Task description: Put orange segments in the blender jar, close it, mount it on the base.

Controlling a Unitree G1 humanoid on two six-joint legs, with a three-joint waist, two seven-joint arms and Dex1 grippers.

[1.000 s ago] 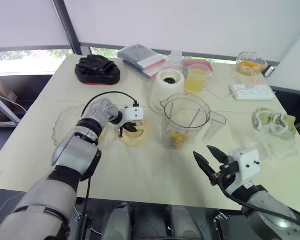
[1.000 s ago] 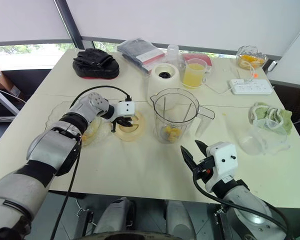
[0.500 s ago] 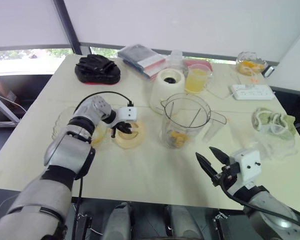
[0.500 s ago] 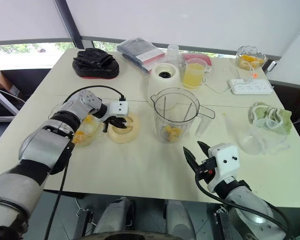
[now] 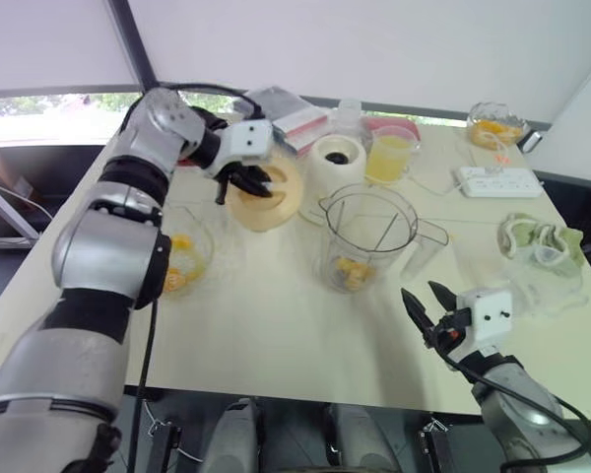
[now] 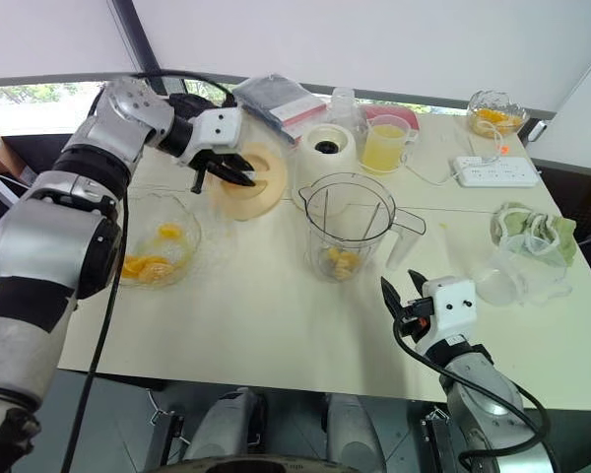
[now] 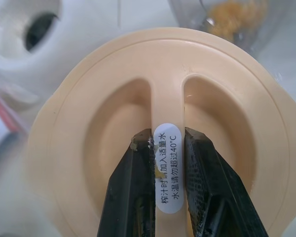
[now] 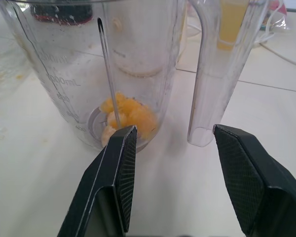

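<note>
Well, left tool (image 7: 166, 140) clamps the tilted lid (image 7: 227, 128) by its thin rib, near the jar (image 5: 366, 236); right tool (image 8: 173, 132) gapes just short of it, so a skewed landing could topple the unheld jar.

My left gripper (image 7: 166, 138) lifts the cream lid (image 5: 276, 197) off the table (image 5: 276, 325), now tilted at the blender jar's (image 5: 366, 236) ten o'clock.
</note>
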